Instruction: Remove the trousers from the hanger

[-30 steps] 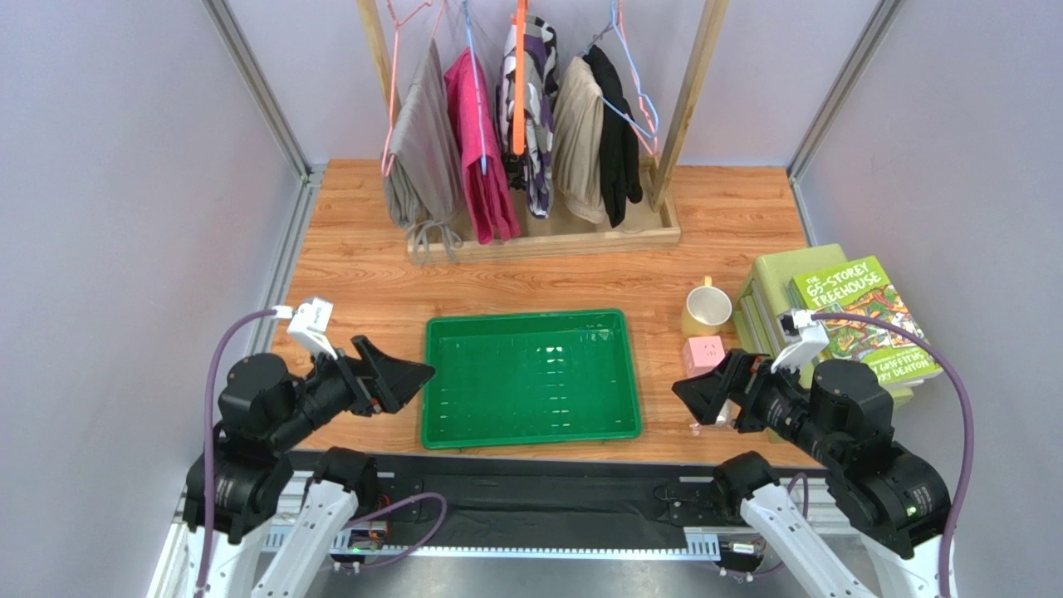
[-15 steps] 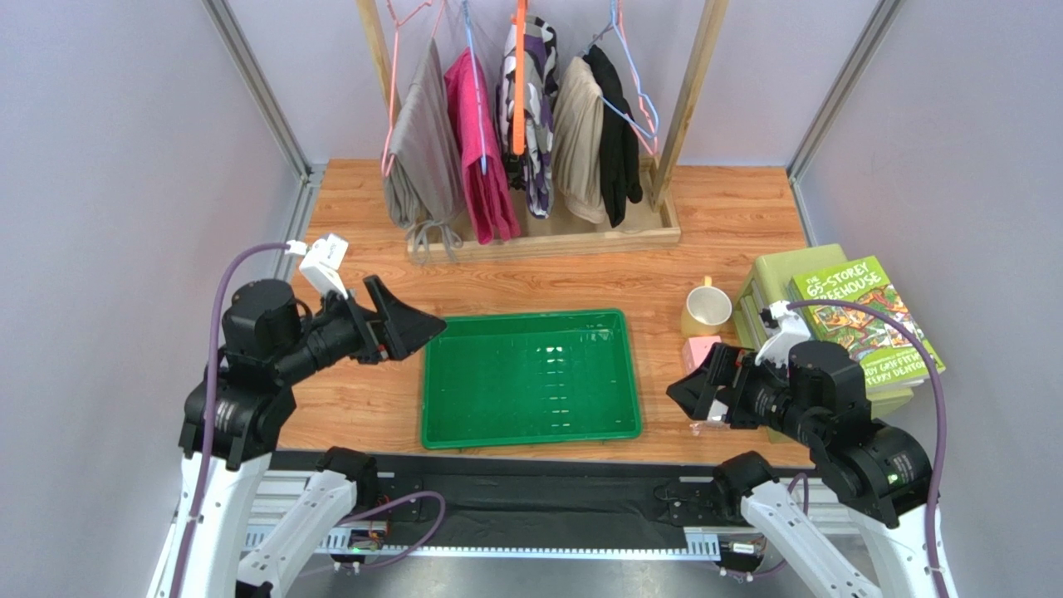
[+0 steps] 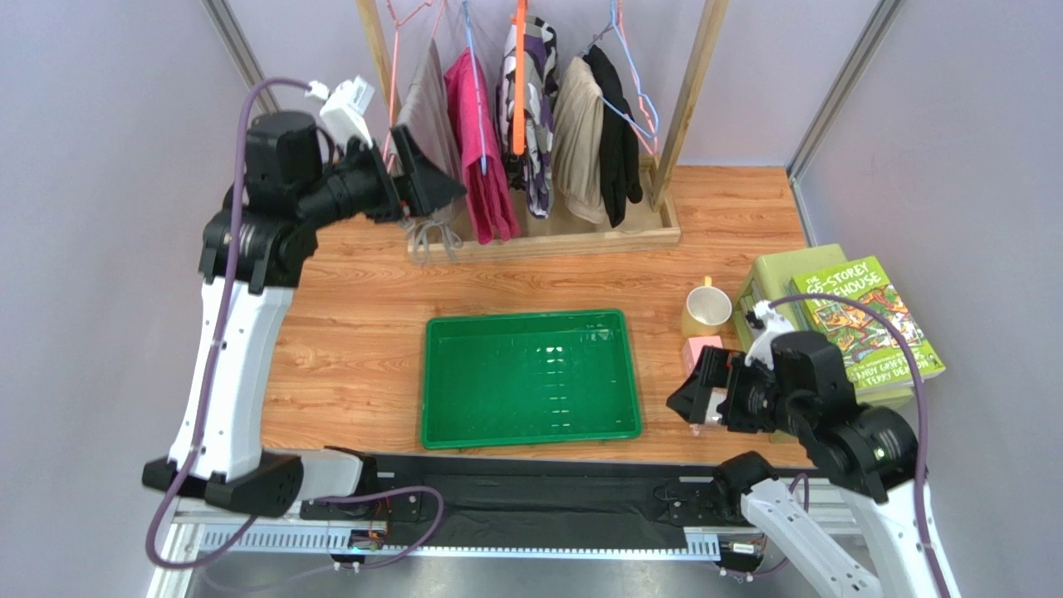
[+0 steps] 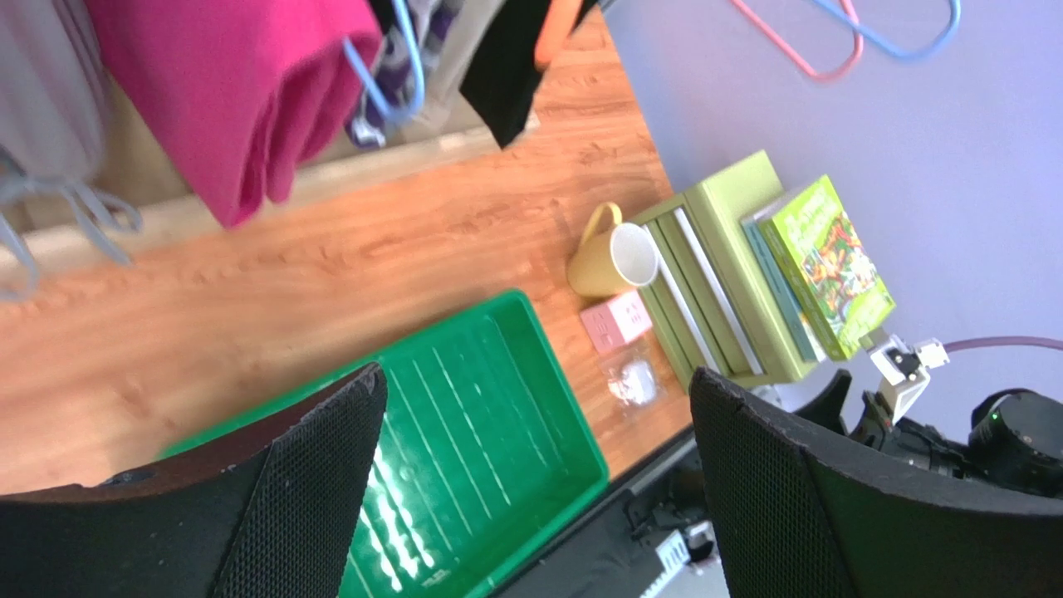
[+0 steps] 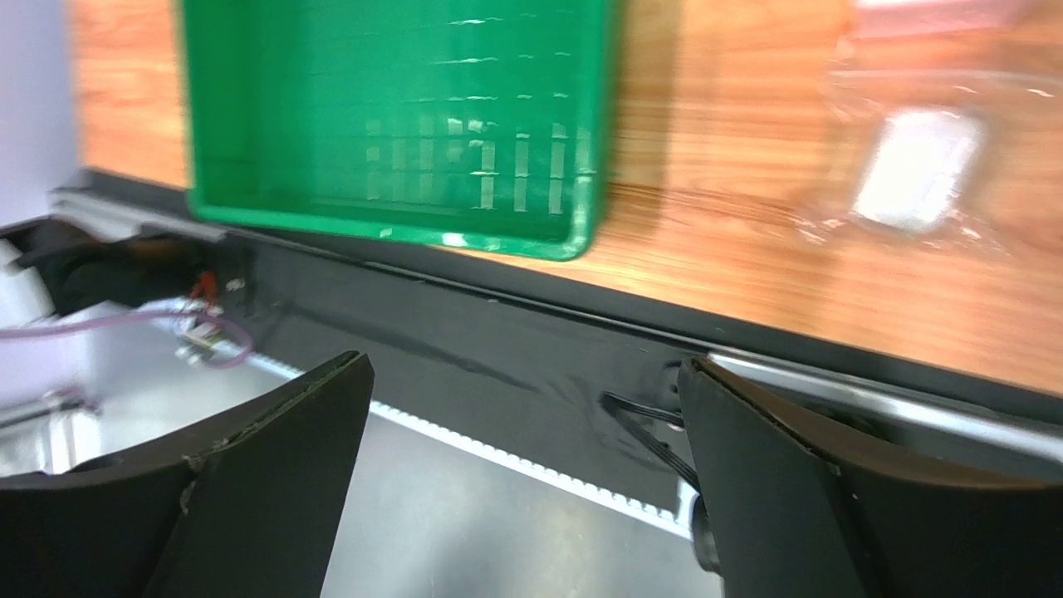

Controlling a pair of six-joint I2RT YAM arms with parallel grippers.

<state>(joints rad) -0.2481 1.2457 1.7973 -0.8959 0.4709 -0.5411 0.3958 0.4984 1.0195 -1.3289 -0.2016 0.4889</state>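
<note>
The magenta-pink trousers (image 3: 479, 137) hang folded over a thin light-blue wire hanger (image 3: 469, 31) on the wooden rack at the back. In the left wrist view the trousers (image 4: 212, 87) fill the top left, with the hanger's blue wire (image 4: 387, 75) beside them. My left gripper (image 3: 424, 175) is raised high, open and empty, just left of the trousers and in front of the grey trousers (image 3: 424, 143). My right gripper (image 3: 694, 393) is open and empty, held well above the table near its front edge, right of the green tray (image 3: 530, 378).
The rack also holds a purple-white patterned garment (image 3: 530, 100) on an orange hanger, a beige garment (image 3: 578, 125) and a black one (image 3: 614, 125). A yellow mug (image 3: 706, 307), a pink block (image 3: 703, 354), a clear bag (image 5: 917, 162) and stacked books (image 3: 849, 318) stand at the right.
My left arm has risen from beside the tray and swung back to the rack, its open gripper now beside the hanging garments. My right gripper has barely shifted.
</note>
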